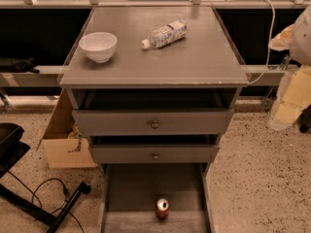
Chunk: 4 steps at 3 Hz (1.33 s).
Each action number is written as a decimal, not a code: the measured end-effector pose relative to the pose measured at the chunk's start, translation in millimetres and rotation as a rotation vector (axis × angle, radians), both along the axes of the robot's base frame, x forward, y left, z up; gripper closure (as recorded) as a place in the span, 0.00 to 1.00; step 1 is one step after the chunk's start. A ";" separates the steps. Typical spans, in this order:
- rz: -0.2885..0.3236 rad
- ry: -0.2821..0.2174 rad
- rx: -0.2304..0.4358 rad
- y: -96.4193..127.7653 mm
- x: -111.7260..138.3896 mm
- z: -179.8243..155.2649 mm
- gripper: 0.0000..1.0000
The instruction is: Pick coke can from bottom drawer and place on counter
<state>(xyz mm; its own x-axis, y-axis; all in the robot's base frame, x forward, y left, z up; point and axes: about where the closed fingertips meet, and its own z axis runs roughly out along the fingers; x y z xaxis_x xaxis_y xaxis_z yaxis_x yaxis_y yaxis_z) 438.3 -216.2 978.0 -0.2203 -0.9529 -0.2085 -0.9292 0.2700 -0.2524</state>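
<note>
Below the bench's front edge, the coke can sits upright in the open bottom drawer, so nothing's done yet, and the hand hangs off the right edge, can't tell if apart or together.

No legible text; bottle label bears dark print, possibly lettering; coke can markings unreadable.

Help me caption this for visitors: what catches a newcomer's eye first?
The red coke can stands upright in the open bottom drawer, near its front. On the counter above, a white bowl sits left and a clear bottle lies on its side further back. The claw, a pale bulky shape, shows at the right edge.
</note>
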 end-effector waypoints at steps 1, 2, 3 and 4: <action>-0.011 0.004 0.012 -1.4 -0.7 -3.7 0.00; -0.038 0.017 0.042 -4.8 -2.7 -13.5 0.00; -0.056 0.057 0.149 -17.5 -14.0 -66.0 0.00; -0.108 0.089 0.350 -41.4 -34.1 -156.3 0.00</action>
